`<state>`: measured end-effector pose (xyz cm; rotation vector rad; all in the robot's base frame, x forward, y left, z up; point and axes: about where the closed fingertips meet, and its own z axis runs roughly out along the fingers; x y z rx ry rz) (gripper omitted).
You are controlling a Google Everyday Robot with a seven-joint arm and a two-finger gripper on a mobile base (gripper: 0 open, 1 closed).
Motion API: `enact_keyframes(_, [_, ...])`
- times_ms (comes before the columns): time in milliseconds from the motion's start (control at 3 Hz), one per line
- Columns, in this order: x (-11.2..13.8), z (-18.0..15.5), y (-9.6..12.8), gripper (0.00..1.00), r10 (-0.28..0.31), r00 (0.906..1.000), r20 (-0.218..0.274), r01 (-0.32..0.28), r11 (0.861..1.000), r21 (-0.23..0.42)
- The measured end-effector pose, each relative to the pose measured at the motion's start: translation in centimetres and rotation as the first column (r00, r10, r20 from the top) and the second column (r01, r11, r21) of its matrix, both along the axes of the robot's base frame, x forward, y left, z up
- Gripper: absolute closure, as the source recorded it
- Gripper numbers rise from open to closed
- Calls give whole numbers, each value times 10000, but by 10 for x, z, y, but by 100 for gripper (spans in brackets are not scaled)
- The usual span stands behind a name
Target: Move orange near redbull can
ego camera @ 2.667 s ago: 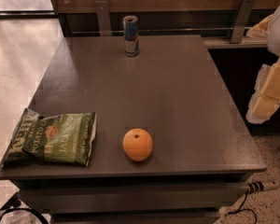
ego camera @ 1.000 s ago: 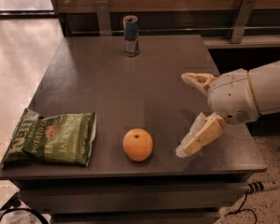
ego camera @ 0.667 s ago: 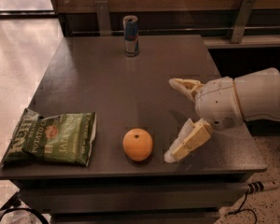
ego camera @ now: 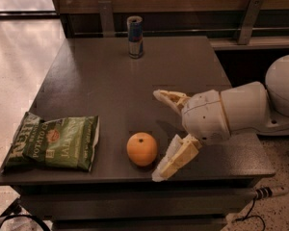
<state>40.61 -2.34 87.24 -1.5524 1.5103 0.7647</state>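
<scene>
Dark table (ego camera: 86, 81), claw (ego camera: 158, 135) wide open and empty just beside the orange (ego camera: 142, 148), redbull can (ego camera: 135, 36) well apart

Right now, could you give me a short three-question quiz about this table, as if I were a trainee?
1. True or false: the round orange fruit touches the slim blue-and-silver can.
2. Pick one. The robot's cream two-finger hand is: A) open, beside the fruit; B) shut on the can; C) resting on the bag.
3. What lies at the front of the dark table, on the picture's left?

Key:
1. False: the can stands at the far edge and the fruit sits near the front.
2. A.
3. The green potato-chip bag.
</scene>
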Motion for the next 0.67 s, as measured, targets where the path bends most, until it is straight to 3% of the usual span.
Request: enact_keyframes(667, [-5,-21,20,0,438,9981,-437,-437,9990,32])
